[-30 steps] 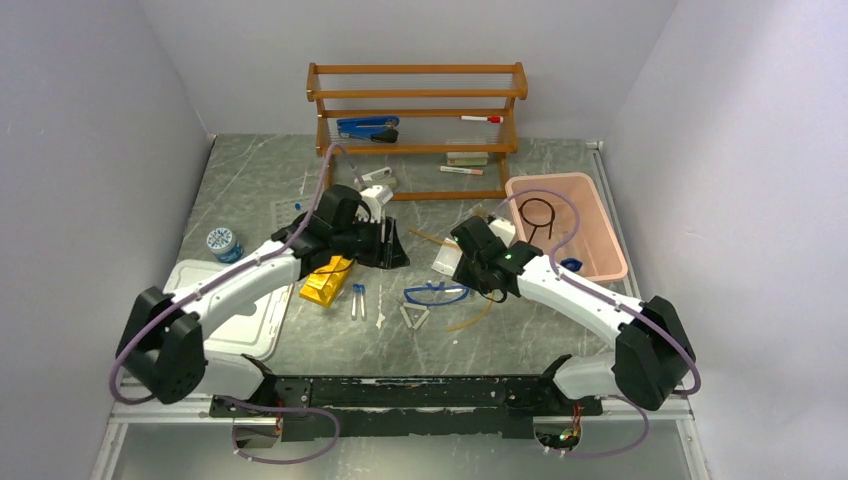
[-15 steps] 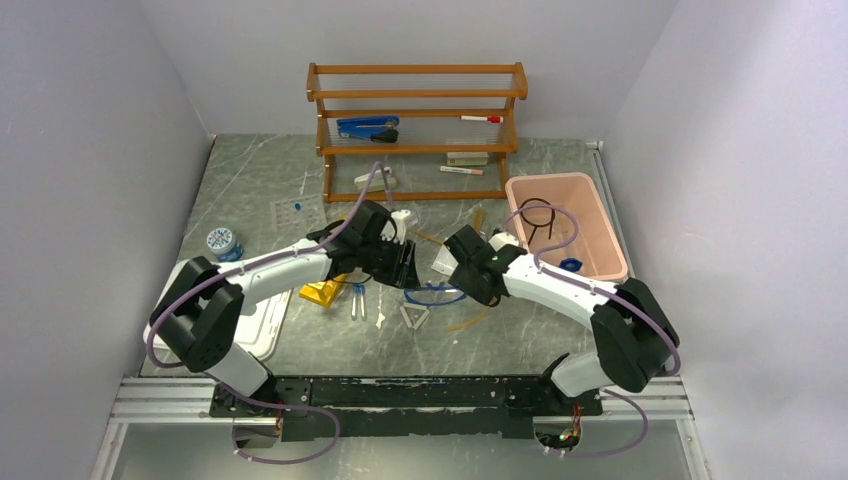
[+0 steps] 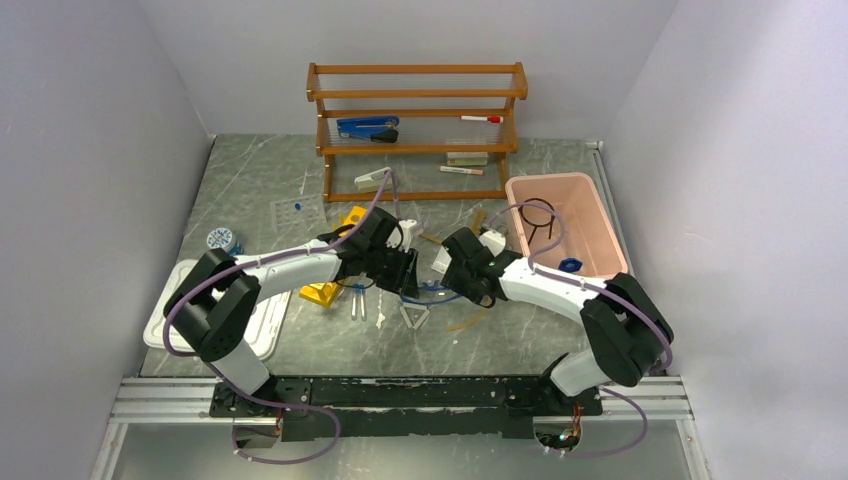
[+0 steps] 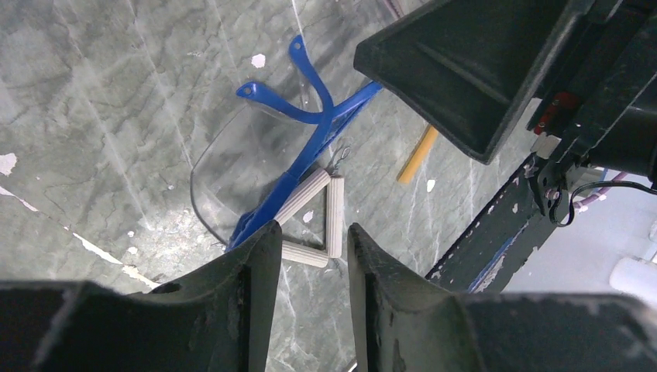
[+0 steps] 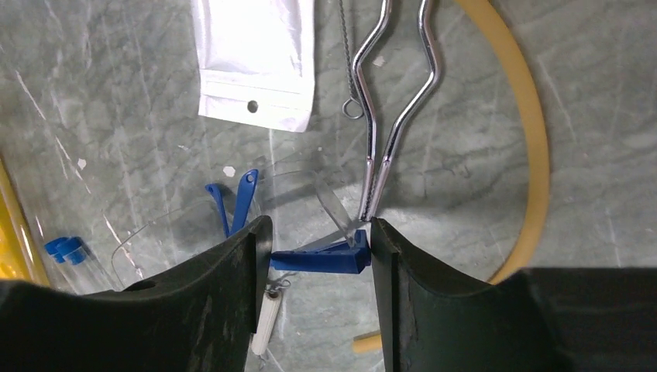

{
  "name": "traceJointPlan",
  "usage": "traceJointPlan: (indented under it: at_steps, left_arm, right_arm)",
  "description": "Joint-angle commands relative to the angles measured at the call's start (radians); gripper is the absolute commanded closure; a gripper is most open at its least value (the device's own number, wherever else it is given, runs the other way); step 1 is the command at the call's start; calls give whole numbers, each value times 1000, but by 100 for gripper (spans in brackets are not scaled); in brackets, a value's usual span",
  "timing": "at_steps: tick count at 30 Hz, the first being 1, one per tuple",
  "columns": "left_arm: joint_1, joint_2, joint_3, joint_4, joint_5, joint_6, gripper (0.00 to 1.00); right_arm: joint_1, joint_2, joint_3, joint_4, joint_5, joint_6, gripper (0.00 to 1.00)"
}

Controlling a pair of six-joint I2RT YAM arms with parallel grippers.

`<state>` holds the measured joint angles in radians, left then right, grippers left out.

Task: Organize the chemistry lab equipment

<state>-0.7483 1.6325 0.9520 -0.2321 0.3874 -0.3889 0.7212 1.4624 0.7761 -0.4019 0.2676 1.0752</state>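
The blue goggles (image 3: pixel 436 296) lie on the table between both grippers. My right gripper (image 5: pixel 316 246) stands open, its jaws straddling the goggles' blue side piece (image 5: pixel 321 260). My left gripper (image 4: pixel 314 244) is open with a narrow gap and nothing in it, hovering over the goggles' lens edge (image 4: pixel 225 167) and the white triangle (image 4: pixel 321 213). In the top view the left gripper (image 3: pixel 406 274) and right gripper (image 3: pixel 462 274) nearly face each other. Blue-capped tubes (image 3: pixel 358 300) and the yellow rack (image 3: pixel 325 292) lie to the left. Amber tubing (image 5: pixel 534 139) curves on the right.
A pink bin (image 3: pixel 598 230) at the right holds the black wire ring stand (image 3: pixel 537 215). Behind the goggles lie a clear bag (image 5: pixel 252 58) and metal wire tongs (image 5: pixel 395 93). The wooden shelf rack (image 3: pixel 418 130) stands at the back, a white tray (image 3: pixel 190 315) at the near left.
My left gripper came down and forward to the goggles and its jaws narrowed. My right gripper came down onto the goggles and its jaws widened.
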Motion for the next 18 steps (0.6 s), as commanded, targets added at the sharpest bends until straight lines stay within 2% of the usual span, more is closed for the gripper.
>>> traceJointPlan:
  at_steps: [1,6,14,18]
  left_arm:
    - [-6,-18,-12,-11,10,22,55]
    - [-6,-37,-10,-27,-4,38,47]
    - [-6,-48,-12,-46,-55,37,55]
    - [-6,-61,2,-66,-66,43,53]
  right_arm:
    - [7,29,-3,75,-10,-89,49]
    - [7,62,0,117,-39,-208,48]
    - [6,29,-37,174,-62,-201,43]
    - [7,-12,-59,179,-64,-175,42]
